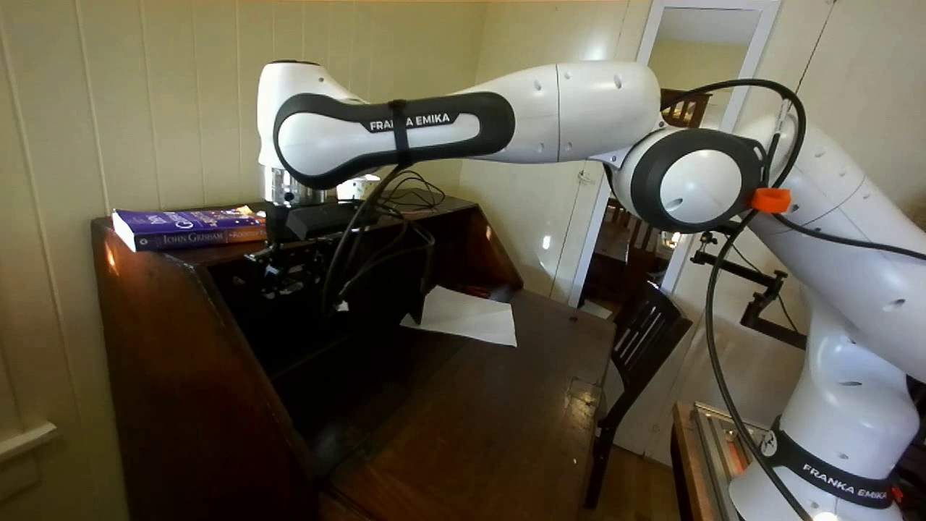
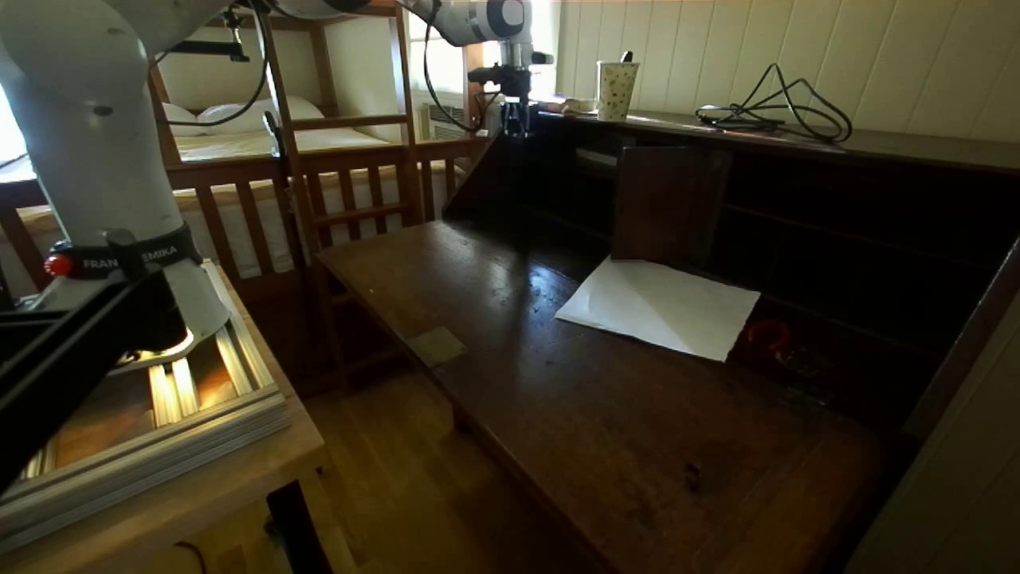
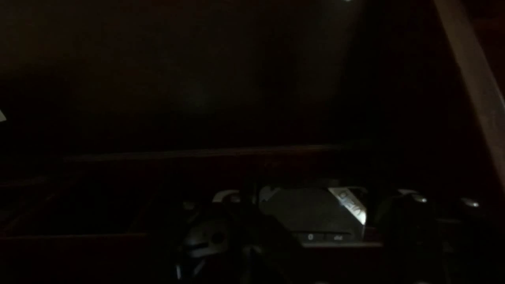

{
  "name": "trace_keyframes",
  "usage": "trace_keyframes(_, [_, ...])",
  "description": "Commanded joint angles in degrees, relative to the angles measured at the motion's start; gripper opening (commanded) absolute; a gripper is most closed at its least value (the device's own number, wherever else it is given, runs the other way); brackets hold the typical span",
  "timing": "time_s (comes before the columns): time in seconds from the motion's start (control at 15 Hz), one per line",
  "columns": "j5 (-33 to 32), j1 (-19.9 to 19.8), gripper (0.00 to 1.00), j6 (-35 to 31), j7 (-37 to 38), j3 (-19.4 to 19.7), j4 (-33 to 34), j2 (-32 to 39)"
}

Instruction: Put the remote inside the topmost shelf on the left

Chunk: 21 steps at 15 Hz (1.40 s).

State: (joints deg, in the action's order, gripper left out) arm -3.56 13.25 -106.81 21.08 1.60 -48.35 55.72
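Wooden recess [image 3: 373,236]: remote [image 3: 311,213], inside or in front unclear | cup [image 2: 616,92]: black item [image 2: 627,57] inside | tool [image 2: 517,127]: grip too dark to judge

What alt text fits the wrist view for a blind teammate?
A flat grey slab bearing small pale marks shows low, right of centre, in near darkness, too dim to identify. A shadowed metal piece with a round hole is left of it; a thin brown wooden edge runs above.
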Motion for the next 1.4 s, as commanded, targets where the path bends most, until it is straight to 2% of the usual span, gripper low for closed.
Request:
trace_keyframes(0.0, [-0.9, 0.4, 0.36, 1.5, 0.3, 0.8, 5.5, 3.0])
trace_keyframes(1.33, [-0.7, 0.8, 0.36, -2.5, -1.9, 0.9, 14.2, 10.1])
